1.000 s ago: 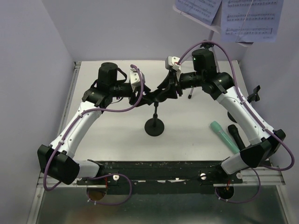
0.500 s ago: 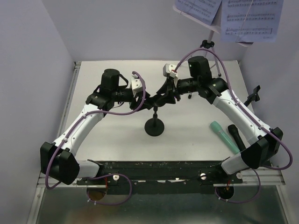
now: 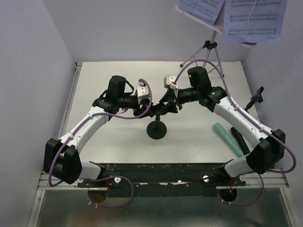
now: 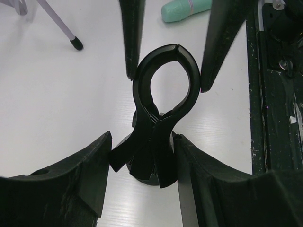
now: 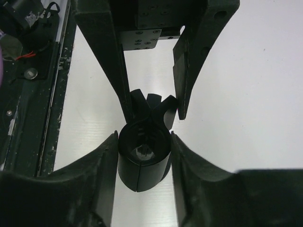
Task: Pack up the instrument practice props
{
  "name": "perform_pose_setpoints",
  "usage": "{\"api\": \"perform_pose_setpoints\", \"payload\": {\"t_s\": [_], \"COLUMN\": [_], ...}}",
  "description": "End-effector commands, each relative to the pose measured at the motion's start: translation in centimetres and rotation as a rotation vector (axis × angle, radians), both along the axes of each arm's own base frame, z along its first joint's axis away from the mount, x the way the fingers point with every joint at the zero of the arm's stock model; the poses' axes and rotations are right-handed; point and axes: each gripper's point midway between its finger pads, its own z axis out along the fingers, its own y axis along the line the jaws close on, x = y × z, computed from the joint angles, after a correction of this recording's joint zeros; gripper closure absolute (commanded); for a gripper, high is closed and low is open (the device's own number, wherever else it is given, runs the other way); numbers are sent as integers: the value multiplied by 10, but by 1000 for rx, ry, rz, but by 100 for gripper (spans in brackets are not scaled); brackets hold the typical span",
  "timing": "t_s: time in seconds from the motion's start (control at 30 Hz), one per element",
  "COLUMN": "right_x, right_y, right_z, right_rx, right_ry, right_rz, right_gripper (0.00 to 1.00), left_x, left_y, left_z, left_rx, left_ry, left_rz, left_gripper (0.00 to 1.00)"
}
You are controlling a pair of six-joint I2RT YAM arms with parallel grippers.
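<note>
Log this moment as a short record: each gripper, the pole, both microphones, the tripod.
left gripper: shut on the pinch handles of the clip
right gripper: opening around the clip's ring
pole: upright between the arms, clip on top
mint-green microphone: lying at the right, beside the black microphone
tripod: standing back right, sheet music above it

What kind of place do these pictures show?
Probably a robot test cell, not a music room: a white table closed in by plain pale walls, two robot arms bolted at its near edge, and only staged props, such as sheet-music pages, a tripod and a short black pole.
</note>
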Motion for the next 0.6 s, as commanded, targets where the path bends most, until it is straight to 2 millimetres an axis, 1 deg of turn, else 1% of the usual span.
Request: {"api": "perform_pose_setpoints", "payload": {"t_s": [0.0, 0.03, 0.07, 0.13, 0.2, 0.3, 0.37, 0.5, 0.57], "right_x": [-17, -17, -16, -16, -15, -11, -11, -15, -16], "right_y": [-25, -25, -24, -22, -19, -14, -10, -4, -1], "right_z": [-56, -56, -53, -49, -46, -42, -40, -36, -31], "right_rx": [-185, -185, -183, -181, -179, -162, -149, -126, -107], "right_ry": [135, 128, 115, 111, 112, 120, 136, 159, 165], "right_rz": [-34, -26, -14, 8, 23, 30, 42, 66, 77], "right_gripper": [38, 31, 26, 19, 15, 14, 13, 1, 1], "left_x": [-9, -10, -9, -10, -10, -14, -18, -22, -24], "left_y": [4, 3, 3, 4, 5, 10, 14, 24, 29], "left_z": [-12, -7, -1, 9, 16, 24, 24, 27, 29], "left_rx": [34, 27, 18, 5, 3, 12, 17, 21, 22], "left_ry": [93, 88, 76, 47, 23, -5, -11, -24, -29], "left_rz": [3, 1, 1, 1, 9, 15, 26, 59, 77], "left_gripper": [75, 55, 45, 30, 21, 20, 19, 18, 18]}}
